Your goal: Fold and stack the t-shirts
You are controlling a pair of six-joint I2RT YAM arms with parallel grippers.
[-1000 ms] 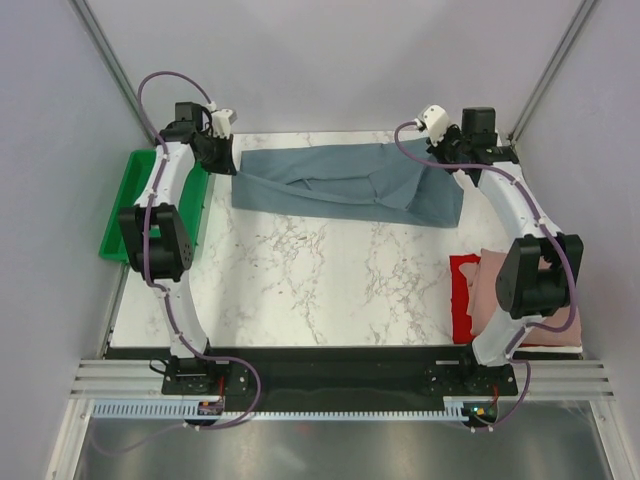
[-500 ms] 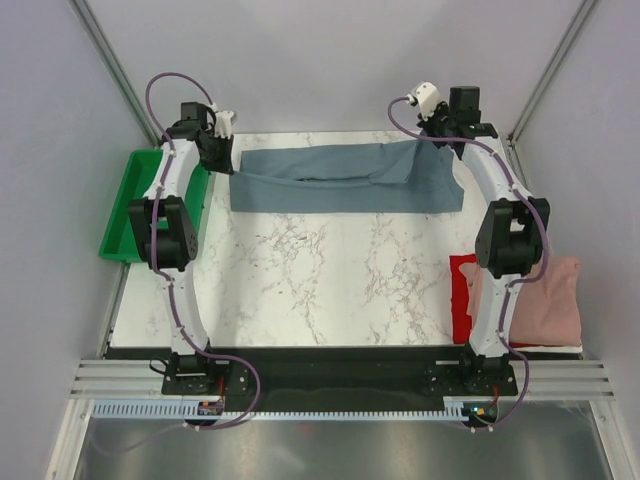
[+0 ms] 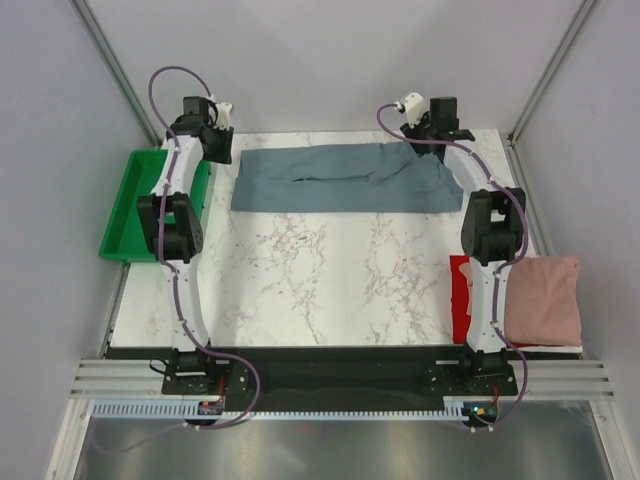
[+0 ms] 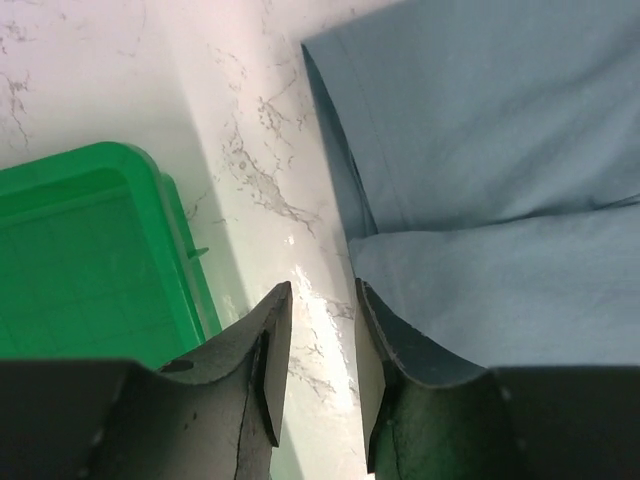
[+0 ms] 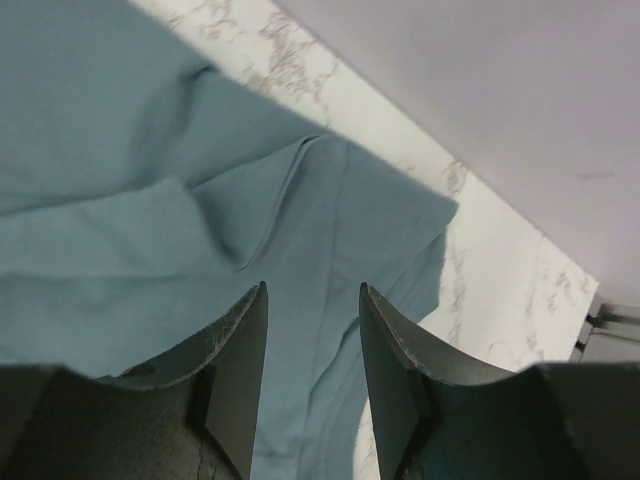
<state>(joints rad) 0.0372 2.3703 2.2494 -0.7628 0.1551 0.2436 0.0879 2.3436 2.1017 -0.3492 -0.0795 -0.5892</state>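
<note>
**Shirts on a marble table, both grippers spread at the far edge**

Table (image 3: 320,280) of white marble seen from above, with the two arm bases at 6 o'clock. At about 4 o'clock, beside the right arm's lower links, a dusty pink t-shirt (image 3: 543,298) lies folded into a rough rectangle. It overlaps a bright red t-shirt (image 3: 460,300), which shows as a strip along the pink one's left side. At 9 to 10 o'clock a green tray (image 3: 130,205) sits against the table's left edge, next to the left arm.

Along the far edge, from 11 to 1 o'clock, the slate blue-grey t-shirt (image 3: 340,180) lies flat in a long creased band, one layer folded over another.

The left gripper (image 4: 322,300) hangs at 11 o'clock, just off the shirt's left end. Its fingers stand apart with a narrow gap, and only bare marble shows between them. The right gripper (image 5: 312,300) hangs at 1 o'clock over the shirt's right end. Its fingers are also parted, pinching nothing, with wrinkled cloth below them.
</note>
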